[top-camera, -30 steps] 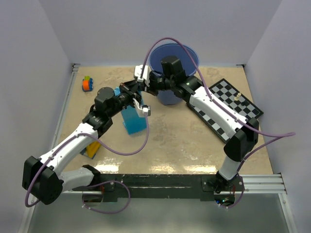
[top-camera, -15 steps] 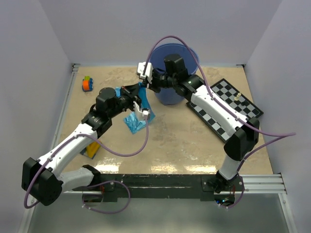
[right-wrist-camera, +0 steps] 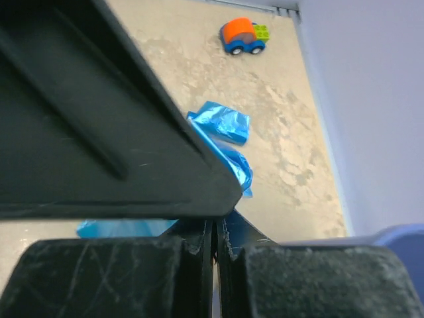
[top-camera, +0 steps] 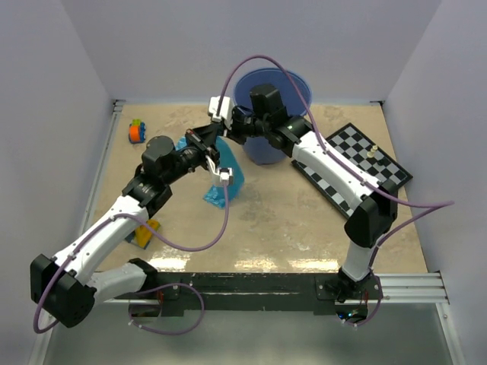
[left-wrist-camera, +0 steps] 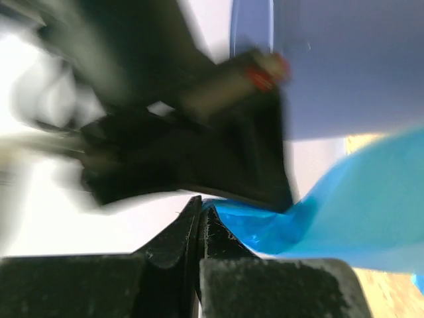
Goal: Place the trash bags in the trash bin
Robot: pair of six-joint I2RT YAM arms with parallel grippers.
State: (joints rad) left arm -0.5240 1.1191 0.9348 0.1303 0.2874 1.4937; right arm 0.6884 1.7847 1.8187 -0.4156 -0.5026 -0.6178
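Note:
One trash bag (top-camera: 222,186), thin bright-blue film, hangs in a crumpled strip just left of the trash bin (top-camera: 262,152), a round blue bucket at the back. My left gripper (top-camera: 213,146) is shut on its top edge; the left wrist view shows the film (left-wrist-camera: 344,205) pinched at that gripper (left-wrist-camera: 201,213). My right gripper (top-camera: 225,135) is shut and pressed against the left one at the same edge. Its own view shows it (right-wrist-camera: 215,232) under the left gripper's black body, with film (right-wrist-camera: 119,228) beside it. More folded trash bags (right-wrist-camera: 222,122) lie on the table behind.
A black-and-white chessboard (top-camera: 361,171) lies on the right, under the right arm. A small toy car (top-camera: 137,131) sits at the back left. A yellow block (top-camera: 144,232) lies beneath the left arm. Walls close in the table on three sides.
The bag has swung and changed from a boxy hanging shape into a crumpled strip. Both grippers barely moved, staying together at its top.

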